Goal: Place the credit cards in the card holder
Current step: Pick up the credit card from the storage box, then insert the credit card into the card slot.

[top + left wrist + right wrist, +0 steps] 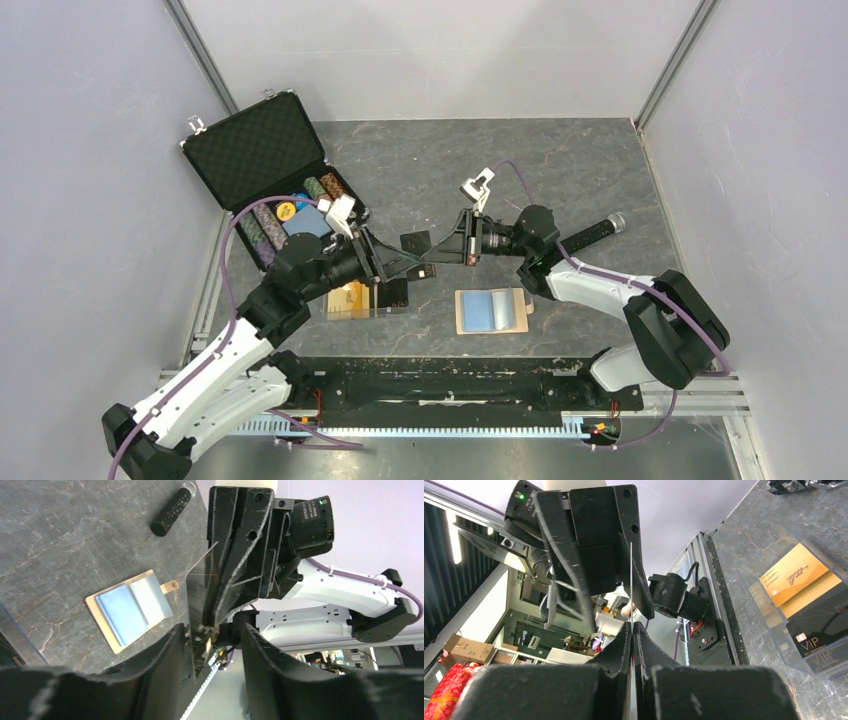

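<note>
1. Top: the right gripper (438,243) is clamped on the black card (414,240) in mid-air. The left gripper (425,268) meets it from 8 o'clock. The card holder (490,310) lies open at their 5 o'clock.
2. Left wrist: the left jaws stand parted around the card's edge. The holder is at 9 o'clock.
3. Right wrist: the fingers are pinched shut on the card. The orange card (794,575) lies in a clear box (769,630) at 3 o'clock.

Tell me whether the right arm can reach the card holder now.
Probably yes: the card holder lies open close to the right tool, nothing covering it; the tool grips a dark card.
</note>
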`<state>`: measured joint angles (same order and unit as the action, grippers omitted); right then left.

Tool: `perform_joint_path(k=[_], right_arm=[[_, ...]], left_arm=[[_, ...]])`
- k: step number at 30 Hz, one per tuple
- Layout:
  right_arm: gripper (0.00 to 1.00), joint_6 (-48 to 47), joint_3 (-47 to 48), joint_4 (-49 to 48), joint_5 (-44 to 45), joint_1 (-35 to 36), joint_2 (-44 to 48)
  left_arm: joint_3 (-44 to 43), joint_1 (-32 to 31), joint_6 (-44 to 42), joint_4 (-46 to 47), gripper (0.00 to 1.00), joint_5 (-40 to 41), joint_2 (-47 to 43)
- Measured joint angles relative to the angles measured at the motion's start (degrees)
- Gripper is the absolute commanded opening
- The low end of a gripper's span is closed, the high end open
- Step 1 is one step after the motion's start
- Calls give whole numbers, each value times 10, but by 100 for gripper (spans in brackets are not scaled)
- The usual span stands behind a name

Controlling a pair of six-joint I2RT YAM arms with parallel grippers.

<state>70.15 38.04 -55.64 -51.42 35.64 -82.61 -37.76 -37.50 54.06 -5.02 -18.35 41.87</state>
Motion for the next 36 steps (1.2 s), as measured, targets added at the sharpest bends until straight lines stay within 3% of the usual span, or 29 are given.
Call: perform_joint_path(k=[8,16,25,36], right_arm=[[0,-78,11,124,11,-5,2],[0,-261,70,422,98,-37,37],[0,-356,50,600,161,-91,80],[0,-400,-12,680,178,-158,153]], left_arm=[[0,0,0,-13,78,-7,10],[-26,0,-16,-83,82,-14,67],[-62,-10,-30,-116,77,-31,183],[-140,-93,-37,-174,70,-3,340]])
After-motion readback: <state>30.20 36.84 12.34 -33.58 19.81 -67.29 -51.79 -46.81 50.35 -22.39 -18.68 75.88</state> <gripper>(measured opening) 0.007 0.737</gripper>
